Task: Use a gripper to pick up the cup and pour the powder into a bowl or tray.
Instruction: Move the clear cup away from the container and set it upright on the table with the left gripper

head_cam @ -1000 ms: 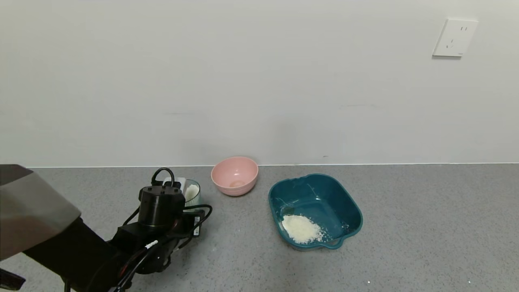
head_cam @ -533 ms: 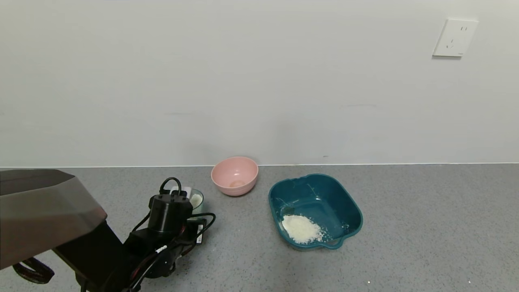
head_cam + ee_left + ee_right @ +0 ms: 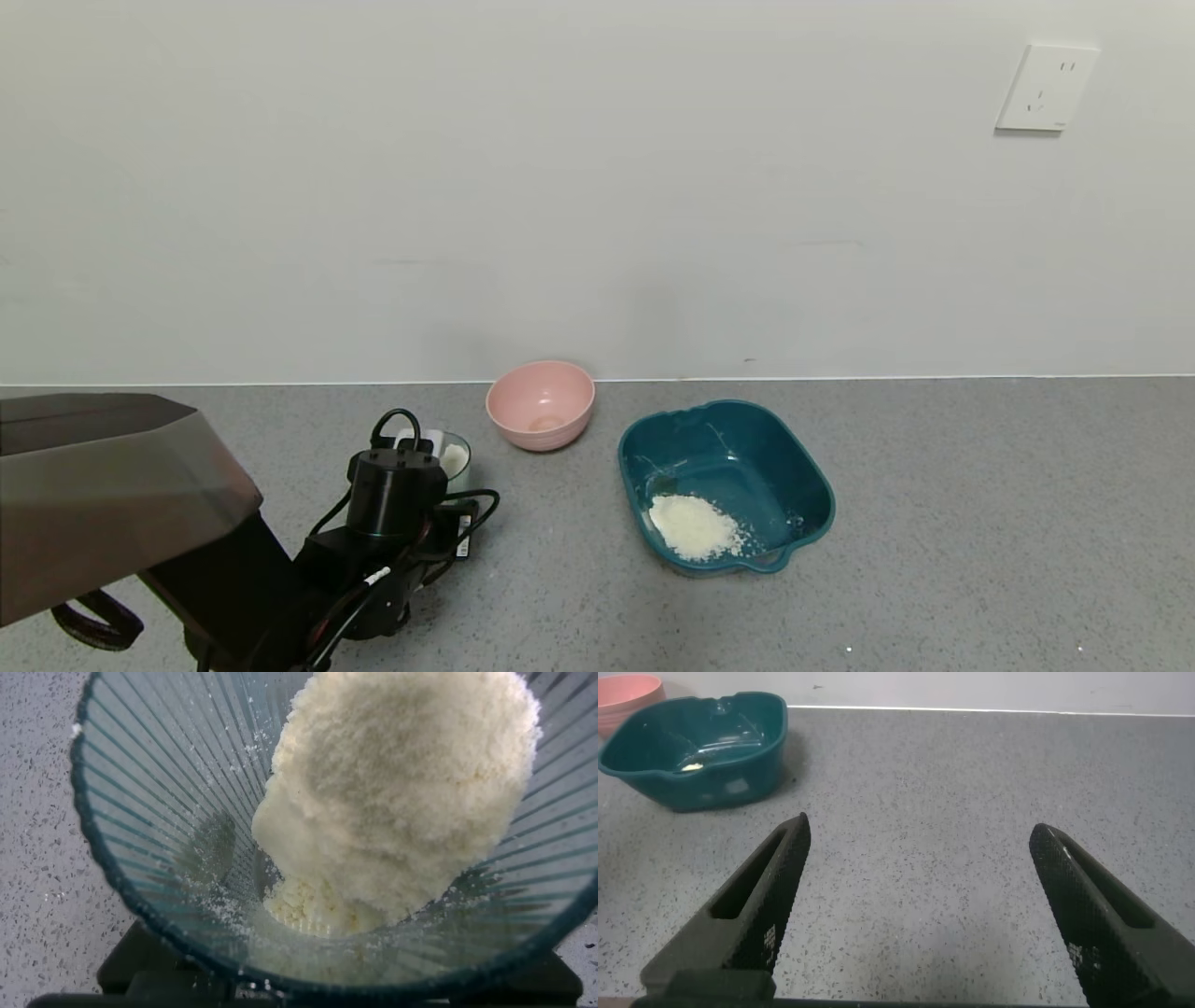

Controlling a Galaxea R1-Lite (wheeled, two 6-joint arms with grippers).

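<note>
My left gripper [image 3: 428,450] is at the table's left, shut on the pale ribbed cup [image 3: 456,458], which shows just beyond its black wrist block. In the left wrist view the cup [image 3: 159,812] fills the picture, with a clump of white powder [image 3: 402,784] heaped against one side; the fingers are hidden behind it. The dark teal tray [image 3: 728,408] stands to the right of centre, apart from the cup, with a pile of white powder [image 3: 695,527] in its near corner. My right gripper [image 3: 920,829] is open and empty over bare table.
A pink bowl [image 3: 541,403] stands by the wall between the cup and the tray. The right wrist view shows the tray [image 3: 701,747] and the pink bowl [image 3: 626,691] far off. A wall runs along the back, with a socket [image 3: 1046,86].
My left arm has come down a little, carrying the cup with it. The tray, the pink bowl and the powder pile have not moved.
</note>
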